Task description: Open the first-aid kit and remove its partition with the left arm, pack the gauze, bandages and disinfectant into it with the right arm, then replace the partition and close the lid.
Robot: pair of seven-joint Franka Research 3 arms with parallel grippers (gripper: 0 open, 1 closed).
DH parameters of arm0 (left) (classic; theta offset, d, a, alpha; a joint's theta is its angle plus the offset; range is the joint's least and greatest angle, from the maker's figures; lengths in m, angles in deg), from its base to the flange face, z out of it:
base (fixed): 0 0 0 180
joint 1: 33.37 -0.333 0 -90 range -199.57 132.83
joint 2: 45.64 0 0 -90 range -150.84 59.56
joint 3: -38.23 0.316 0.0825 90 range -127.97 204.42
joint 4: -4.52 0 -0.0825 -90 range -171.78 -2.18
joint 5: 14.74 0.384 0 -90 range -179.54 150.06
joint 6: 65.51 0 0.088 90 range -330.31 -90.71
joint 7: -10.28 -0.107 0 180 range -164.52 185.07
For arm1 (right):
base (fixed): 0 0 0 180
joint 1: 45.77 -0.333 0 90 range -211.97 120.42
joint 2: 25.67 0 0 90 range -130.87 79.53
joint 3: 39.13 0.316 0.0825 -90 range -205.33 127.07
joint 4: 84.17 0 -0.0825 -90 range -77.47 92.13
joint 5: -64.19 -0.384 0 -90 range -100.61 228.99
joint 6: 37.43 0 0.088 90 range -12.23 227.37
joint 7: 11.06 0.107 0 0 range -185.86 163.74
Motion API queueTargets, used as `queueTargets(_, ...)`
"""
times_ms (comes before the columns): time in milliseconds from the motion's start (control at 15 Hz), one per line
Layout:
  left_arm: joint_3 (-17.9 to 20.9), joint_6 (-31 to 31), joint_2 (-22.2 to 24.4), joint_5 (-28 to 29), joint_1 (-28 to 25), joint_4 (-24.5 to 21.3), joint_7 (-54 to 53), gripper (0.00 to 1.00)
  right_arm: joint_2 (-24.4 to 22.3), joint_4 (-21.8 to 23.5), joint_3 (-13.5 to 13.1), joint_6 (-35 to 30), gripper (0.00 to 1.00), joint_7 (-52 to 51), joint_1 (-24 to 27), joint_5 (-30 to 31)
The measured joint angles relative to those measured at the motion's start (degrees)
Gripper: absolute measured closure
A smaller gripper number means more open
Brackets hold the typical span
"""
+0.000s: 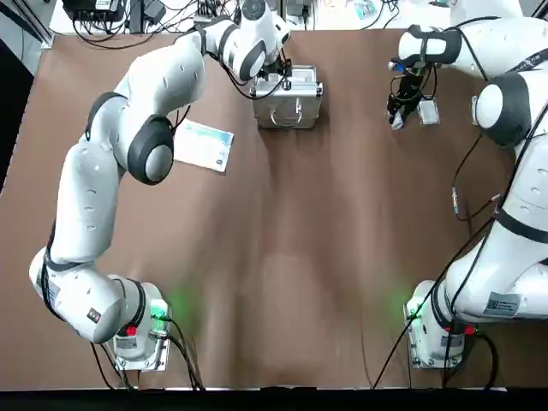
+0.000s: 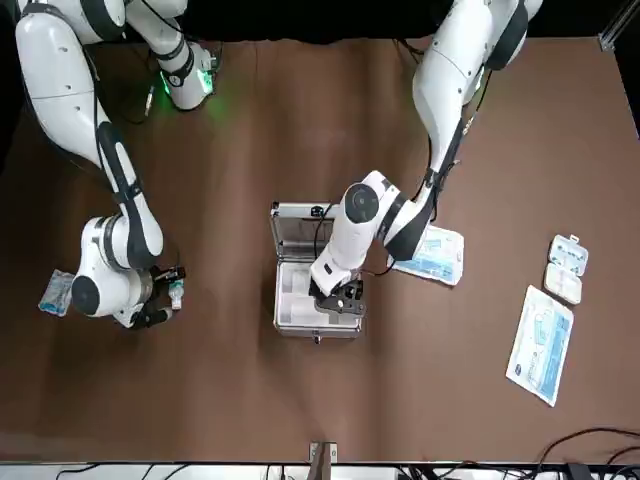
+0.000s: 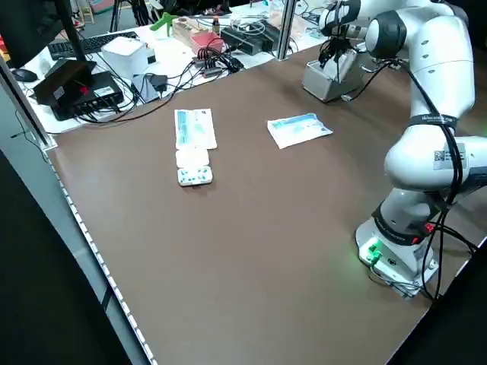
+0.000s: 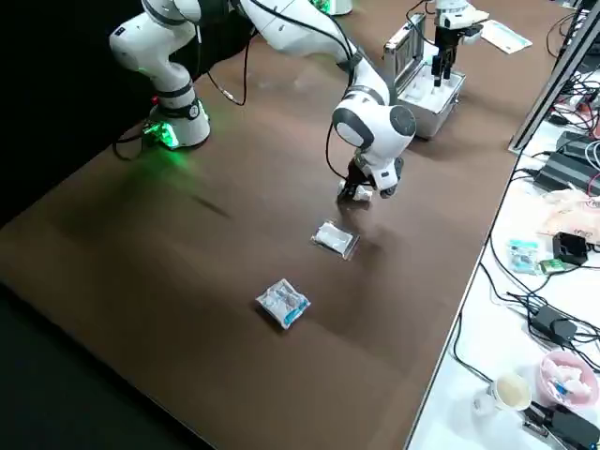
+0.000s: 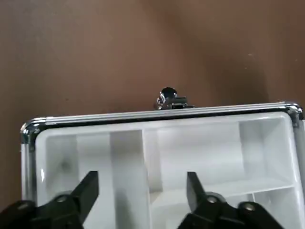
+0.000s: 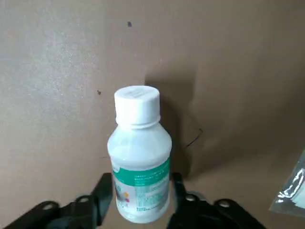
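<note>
Kit: silver ribbed aluminium first-aid kit [image 2: 318,328], on the worktop under the left gripper. Hinged silver metal lid [image 2: 297,234] is up.
Partition: white plastic compartment tray [image 5: 128,125], seated in the kit. Out first, nothing packed under it until then.
Left gripper [image 5: 142,172]: over the tray, jaws well apart, nothing between them. A divider wall runs through the gap.
Divider: looks the best grip. Centre on it, square to the wall, go down short of the tray floor, close gently.
Lift: straight up, slowly. Off-centre grip will likely tip the tray and jam it on the rim; thin plastic may flex or slip. Clear the rim before going sideways, mind the raised lid.
Right gripper [image 6: 141,174]: off to the robot's right of the kit, jaws drawing in to bottle width, still closing on the disinfectant.
Disinfectant: small white plastic bottle with green label band [image 6: 139,179], upright between the jaws. Can't tell if its base is off the worktop. Hold it level, wait for the tray to go.
Packets: clear-wrapped white packet [image 4: 335,238] and blue-white packet [image 4: 283,303], apart on the worktop, for later.
</note>
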Motion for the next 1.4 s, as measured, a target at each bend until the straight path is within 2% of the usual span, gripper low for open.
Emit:
queueTargets(67, 0.00, 0.00, -0.05, 0.00, 0.10, 0.02, -0.02, 0.22, 0.03, 0.06, 0.00, 0.09, 0.43, 0.00, 0.00, 0.00)
queueTargets(133, 0.01, 0.00, -0.17, 0.00, 0.21, 0.02, -0.10, 0.24, 0.06, 0.10, 0.00, 0.17, 0.43, 0.00, 0.00, 0.01)
queueTargets(267, 0.01, 0.00, -0.43, 0.00, 0.51, 0.02, -0.12, 0.26, 0.09, 0.12, 0.00, 0.31, 0.47, 0.01, 0.01, 0.02)
queueTargets(333, 0.02, 0.13, -0.56, 0.01, 0.74, 0.02, -0.12, 0.28, 0.07, 0.11, -0.05, 0.62, 0.56, 0.03, 0.07, 0.02)
queueTargets(467, 0.02, 0.85, -0.56, 0.01, 0.84, 0.22, -0.24, 0.27, 0.06, 0.11, -0.05, 0.77, 0.59, 0.06, 0.10, 0.02)
queueTargets(867, -0.42, 5.25, -0.33, 0.01, 1.12, 1.32, -0.39, 0.27, 0.07, -0.34, -0.08, 1.65, 0.60, 0.20, 0.26, -0.03)
queueTargets(1133, -0.52, 6.47, -0.29, 0.01, 1.22, 1.54, -0.39, 0.28, 0.07, -3.05, 0.00, 0.81, 0.60, 3.17, 0.26, -0.07)
queueTargets(1400, -0.71, 6.63, -0.22, 0.00, 1.27, 1.78, -0.39, 0.42, 0.06, -6.45, 0.40, -4.32, 0.60, 5.50, 0.08, -0.09)
